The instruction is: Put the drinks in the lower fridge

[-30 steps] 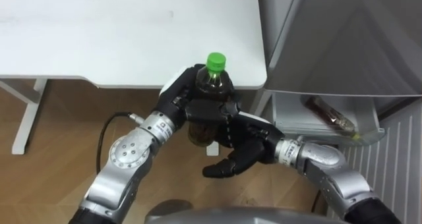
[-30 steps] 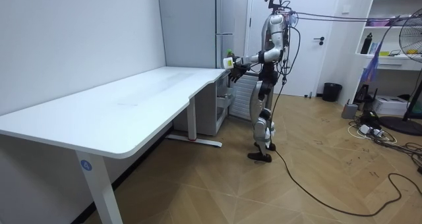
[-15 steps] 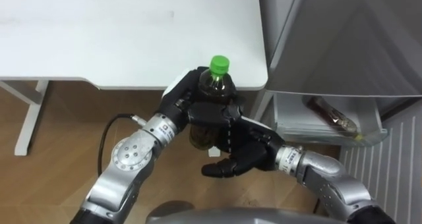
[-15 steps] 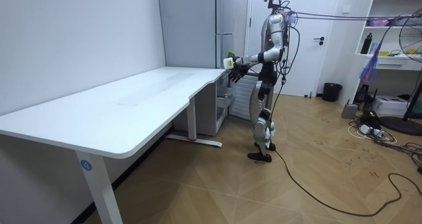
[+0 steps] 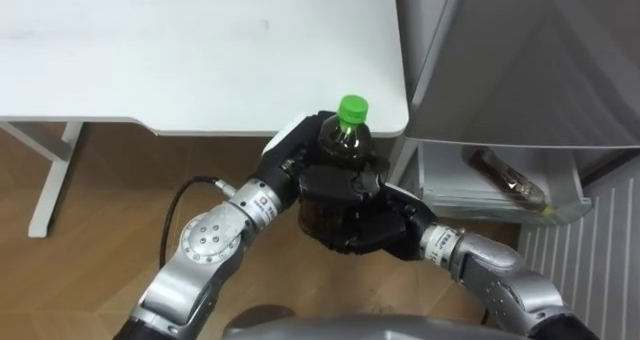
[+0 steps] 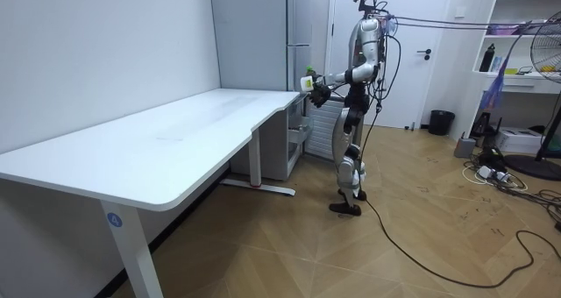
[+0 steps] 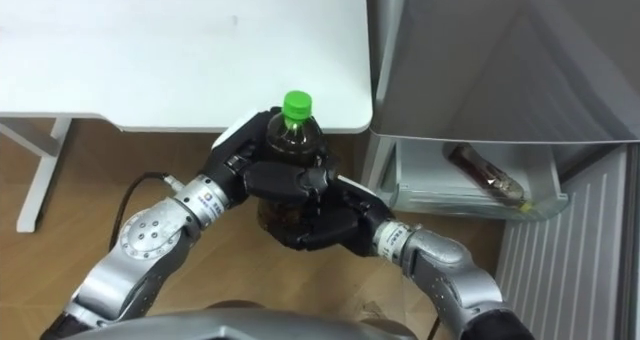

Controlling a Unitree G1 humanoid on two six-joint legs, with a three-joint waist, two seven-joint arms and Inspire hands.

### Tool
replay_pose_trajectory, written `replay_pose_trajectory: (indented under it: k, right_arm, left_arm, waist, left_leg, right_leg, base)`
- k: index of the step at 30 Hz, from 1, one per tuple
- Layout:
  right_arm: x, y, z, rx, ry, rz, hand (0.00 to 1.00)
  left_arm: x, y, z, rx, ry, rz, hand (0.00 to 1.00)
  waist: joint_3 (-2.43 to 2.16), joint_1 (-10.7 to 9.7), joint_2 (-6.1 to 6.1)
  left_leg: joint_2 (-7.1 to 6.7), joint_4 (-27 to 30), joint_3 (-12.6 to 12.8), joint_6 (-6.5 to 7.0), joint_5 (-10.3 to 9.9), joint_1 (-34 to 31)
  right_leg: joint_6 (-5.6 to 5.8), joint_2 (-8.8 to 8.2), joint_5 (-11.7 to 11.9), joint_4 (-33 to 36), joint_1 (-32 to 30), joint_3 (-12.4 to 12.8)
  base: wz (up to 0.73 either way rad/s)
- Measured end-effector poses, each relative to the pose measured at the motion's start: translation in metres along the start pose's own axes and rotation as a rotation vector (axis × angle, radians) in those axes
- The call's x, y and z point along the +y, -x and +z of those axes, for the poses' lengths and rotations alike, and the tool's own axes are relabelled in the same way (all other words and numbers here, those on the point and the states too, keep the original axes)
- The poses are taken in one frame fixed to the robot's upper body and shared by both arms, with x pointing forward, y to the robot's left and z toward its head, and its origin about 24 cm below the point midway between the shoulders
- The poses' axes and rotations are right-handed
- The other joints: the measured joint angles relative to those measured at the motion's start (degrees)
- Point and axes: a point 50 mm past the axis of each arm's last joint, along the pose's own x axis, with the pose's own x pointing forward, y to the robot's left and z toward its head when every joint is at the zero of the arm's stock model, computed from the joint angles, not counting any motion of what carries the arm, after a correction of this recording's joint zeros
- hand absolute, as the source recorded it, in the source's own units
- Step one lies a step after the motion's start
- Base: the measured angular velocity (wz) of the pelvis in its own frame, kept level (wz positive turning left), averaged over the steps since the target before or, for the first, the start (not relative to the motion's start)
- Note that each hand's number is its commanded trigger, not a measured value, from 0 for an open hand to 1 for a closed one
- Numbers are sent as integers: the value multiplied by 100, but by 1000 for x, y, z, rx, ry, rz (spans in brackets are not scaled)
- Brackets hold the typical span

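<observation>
Left hand clamped on an upright bottle [image 5: 345,140], right hand still closing round it, beside the open lower fridge drawer [image 5: 470,195].

The eye views show the grip. The left hand [image 5: 295,160] wraps the bottle from the left and the right hand [image 5: 380,228] closes round its lower half as it is held in the air just off the table [image 5: 200,50] corner. Its long axis is near vertical, green cap [image 5: 352,107] up. They also show a second bottle [image 5: 505,175] lying flat in the drawer. The room view adds that the robot stands upright at the table's far end, beside the tall grey fridge [image 6: 263,35].
</observation>
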Motion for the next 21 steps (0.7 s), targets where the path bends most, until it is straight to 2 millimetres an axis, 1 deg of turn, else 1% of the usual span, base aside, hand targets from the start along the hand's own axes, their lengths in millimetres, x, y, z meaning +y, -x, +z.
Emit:
replay_pose_trajectory:
  k: [4,8,16,17,18,19,21]
  right_arm:
    - [2,-2,0,-4,-7,7,100]
    - [3,-2,0,-11,-22,12,100]
    - [4,-3,-1,-12,-27,16,100]
    - [4,-3,-1,-12,-28,16,100]
    - [4,-3,-1,-12,-28,16,100]
    - [4,-3,-1,-12,-27,16,100]
    - [4,-3,-1,-12,-28,16,100]
  left_arm:
    - [2,0,1,-3,5,10,100]
    - [4,1,1,-11,29,18,100]
    - [5,1,2,-14,36,19,100]
    - [5,1,2,-14,37,19,75]
    - [5,1,2,-14,37,18,11]
    - [5,1,2,-14,38,17,0]
    - [5,1,2,-14,38,17,0]
  waist:
    - [2,41,-9]
    - [17,90,-33]
    - [19,95,-36]
    - [19,93,-35]
    - [19,93,-35]
    - [19,94,-35]
    - [19,94,-35]
  left_leg:
    - [-1,0,12,3,1,2]
    - [-3,0,13,4,2,0]
    - [-3,-2,13,5,2,-7]
    - [-3,-2,13,5,2,-7]
    - [-3,-3,13,5,2,-7]
    - [-3,-3,13,5,2,-7]
    - [-3,-3,13,5,2,-7]
  right_leg:
    - [1,-2,0,4,-1,-2]
    - [1,-3,0,3,-3,-3]
    - [1,-3,0,3,-11,-5]
    - [1,-3,0,3,-11,-4]
    - [1,-3,0,3,-11,-5]
    - [1,-3,0,3,-12,-5]
    - [1,-4,0,3,-12,-5]
  base:
    - [0]
    - [0]
    - [0]
    - [0]
    - [0]
    - [0]
    - [0]
